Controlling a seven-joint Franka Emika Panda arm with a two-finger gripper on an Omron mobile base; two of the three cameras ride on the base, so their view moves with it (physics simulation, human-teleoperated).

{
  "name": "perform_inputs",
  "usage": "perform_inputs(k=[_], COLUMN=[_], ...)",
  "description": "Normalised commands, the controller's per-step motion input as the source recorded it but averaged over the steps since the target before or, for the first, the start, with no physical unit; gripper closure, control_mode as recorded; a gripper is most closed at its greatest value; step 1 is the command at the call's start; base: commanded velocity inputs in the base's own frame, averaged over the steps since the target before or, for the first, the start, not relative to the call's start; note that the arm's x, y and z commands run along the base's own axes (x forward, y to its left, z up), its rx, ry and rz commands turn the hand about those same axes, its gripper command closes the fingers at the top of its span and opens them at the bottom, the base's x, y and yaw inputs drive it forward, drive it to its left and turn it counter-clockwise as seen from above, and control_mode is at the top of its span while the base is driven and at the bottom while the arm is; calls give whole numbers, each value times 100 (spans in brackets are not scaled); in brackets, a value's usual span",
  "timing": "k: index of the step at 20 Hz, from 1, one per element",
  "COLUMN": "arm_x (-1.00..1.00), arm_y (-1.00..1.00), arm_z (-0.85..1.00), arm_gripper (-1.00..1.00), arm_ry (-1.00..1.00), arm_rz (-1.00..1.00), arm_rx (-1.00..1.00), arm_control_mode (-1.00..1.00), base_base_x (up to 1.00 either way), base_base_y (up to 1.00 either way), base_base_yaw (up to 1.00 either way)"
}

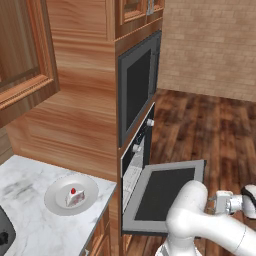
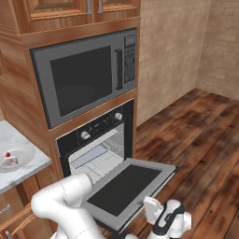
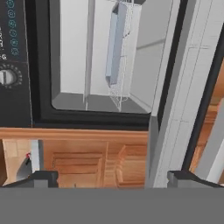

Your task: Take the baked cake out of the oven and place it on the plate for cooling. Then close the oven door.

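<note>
Left base view: the cake [image 1: 75,195] already sits on the plate [image 1: 71,194], which rests on the marble surface [image 1: 30,215] left of the oven [image 1: 136,165]. You can treat the transfer as done. The door [image 1: 165,194] hangs open, roughly level, with its dark inner glass facing up. The arm bends low in front of the door, and the gripper [image 1: 248,200] lies at the right edge, beyond the door's free edge. Judge this as a stance for getting under or behind the door to swing it up.

Right base view: the cake [image 2: 9,159] and plate [image 2: 14,158] appear at the far left, well apart from the arm. The door [image 2: 127,187] juts out below the knobs [image 2: 118,116], beneath the microwave [image 2: 84,74]. The gripper [image 2: 163,219] sits low, just beside the door's front edge, not touching it as far as you can tell.

Hand view: the camera is rolled, so the cavity and its wire rack [image 3: 118,52] stand sideways. The jaws are spread wide with nothing between the fingertips [image 3: 41,178]. Closing the door is what remains.
</note>
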Motion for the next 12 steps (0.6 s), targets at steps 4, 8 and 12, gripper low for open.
perform_inputs(k=[4,8,12], arm_x=[25,29,29], arm_y=[0,-4,-15], arm_z=[-48,-50,-51], arm_gripper=[-100,-100,-100], arm_ry=[-1,0,0], arm_rz=[0,0,0], arm_rx=[2,3,3], arm_control_mode=[-100,-100,-100], base_base_x=[0,0,0], base_base_y=[0,0,0], base_base_yaw=[0,0,0])
